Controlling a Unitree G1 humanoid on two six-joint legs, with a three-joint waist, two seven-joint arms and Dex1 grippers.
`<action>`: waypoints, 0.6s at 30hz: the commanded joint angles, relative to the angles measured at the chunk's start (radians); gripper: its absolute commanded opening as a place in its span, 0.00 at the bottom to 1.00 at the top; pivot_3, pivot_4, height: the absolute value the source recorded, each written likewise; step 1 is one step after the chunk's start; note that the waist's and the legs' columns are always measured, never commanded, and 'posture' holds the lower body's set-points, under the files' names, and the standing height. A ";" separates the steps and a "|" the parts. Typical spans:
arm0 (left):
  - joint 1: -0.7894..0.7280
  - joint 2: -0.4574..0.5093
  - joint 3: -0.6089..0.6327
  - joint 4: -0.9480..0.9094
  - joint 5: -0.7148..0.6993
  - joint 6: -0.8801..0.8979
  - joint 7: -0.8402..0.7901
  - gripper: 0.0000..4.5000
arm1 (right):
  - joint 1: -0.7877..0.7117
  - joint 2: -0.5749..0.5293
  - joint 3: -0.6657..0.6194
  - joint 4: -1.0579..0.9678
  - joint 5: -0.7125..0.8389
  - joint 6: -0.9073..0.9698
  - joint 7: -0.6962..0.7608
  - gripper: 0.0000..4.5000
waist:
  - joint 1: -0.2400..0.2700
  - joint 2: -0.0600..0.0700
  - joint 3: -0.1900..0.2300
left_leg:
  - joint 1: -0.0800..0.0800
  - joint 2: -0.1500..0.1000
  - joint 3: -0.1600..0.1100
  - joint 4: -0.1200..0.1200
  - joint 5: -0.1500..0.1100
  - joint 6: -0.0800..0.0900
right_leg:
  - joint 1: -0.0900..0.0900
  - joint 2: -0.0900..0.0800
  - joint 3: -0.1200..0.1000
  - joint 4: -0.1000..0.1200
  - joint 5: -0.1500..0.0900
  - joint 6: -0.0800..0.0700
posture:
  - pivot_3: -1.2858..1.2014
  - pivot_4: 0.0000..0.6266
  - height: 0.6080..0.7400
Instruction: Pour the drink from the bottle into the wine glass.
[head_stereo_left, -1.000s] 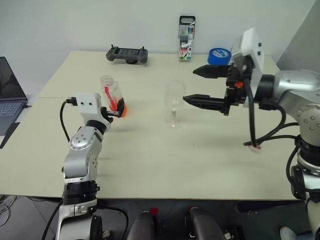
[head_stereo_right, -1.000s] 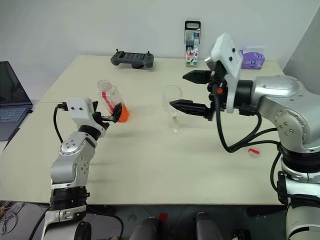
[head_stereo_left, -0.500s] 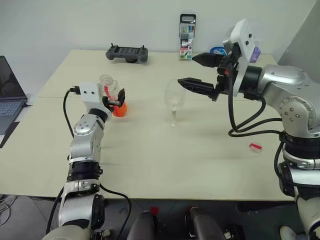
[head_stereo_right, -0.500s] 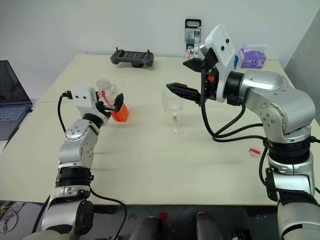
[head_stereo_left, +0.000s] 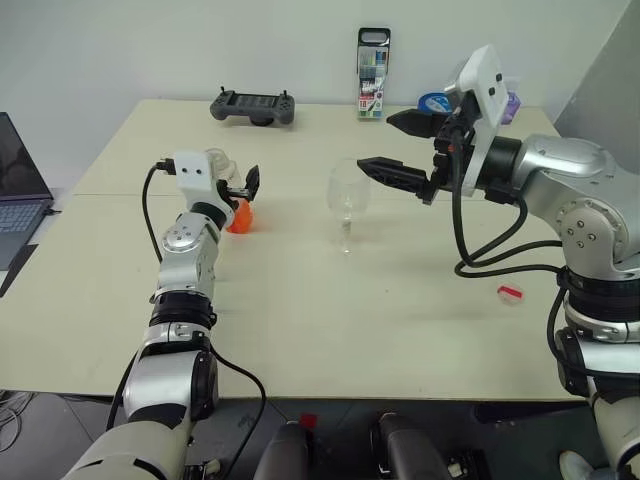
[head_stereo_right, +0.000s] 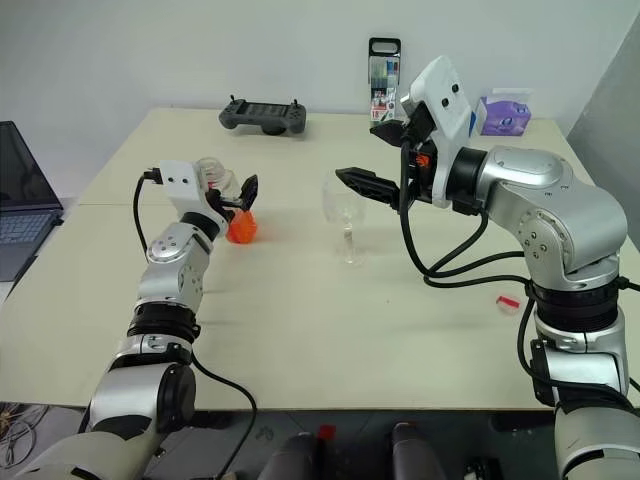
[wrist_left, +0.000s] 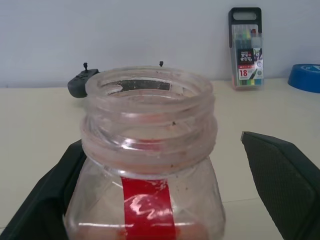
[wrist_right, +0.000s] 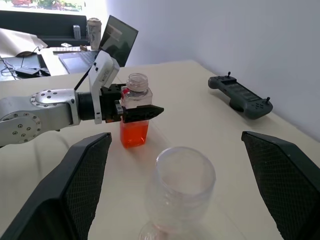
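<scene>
now the upright bottle (wrist_right: 134, 112) stands between the open left claw (head_stereo_right: 243, 197) fingers; the open right claw (head_stereo_left: 398, 146) flanks the wine glass (head_stereo_left: 347, 203).

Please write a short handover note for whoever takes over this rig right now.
Left gripper: open, fingers on either side of the bottle, not closed on it.
Right gripper: open, empty, in the air beside the wine glass.
Bottle: upright on the table, mouth open, the drink low inside. Its red cap lies on the table to the robot's right.
Glass: upright, empty.
Done: cap off.
Left: grip the bottle, lift it, pour into the glass.
</scene>
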 joint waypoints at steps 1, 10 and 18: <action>-0.036 0.008 -0.003 0.016 0.011 -0.043 -0.007 1.00 | -0.007 -0.008 -0.024 -0.046 0.002 0.002 -0.016 0.99 | 0.000 0.000 0.000 | 0.000 0.000 0.000 0.000 0.000 0.000 | 0.000 0.000 0.000 0.000 0.000 0.000 | 0.52 0.24 1.00; -0.054 0.016 -0.013 0.080 0.051 -0.101 0.005 0.44 | 0.085 -0.019 -0.077 -0.148 -0.013 -0.052 -0.061 1.00 | 0.001 0.000 0.000 | 0.000 0.000 0.000 0.000 0.000 0.000 | 0.000 0.000 0.000 0.000 0.000 0.000 | 0.52 0.24 1.00; -0.214 0.038 -0.089 0.123 0.110 -0.179 -0.106 0.38 | 0.546 0.032 -0.300 -0.444 0.065 -0.129 -0.147 1.00 | 0.016 -0.002 0.000 | -0.003 -0.001 0.001 0.000 0.000 0.000 | 0.000 0.000 -0.002 -0.001 0.000 0.001 | 0.52 0.24 1.00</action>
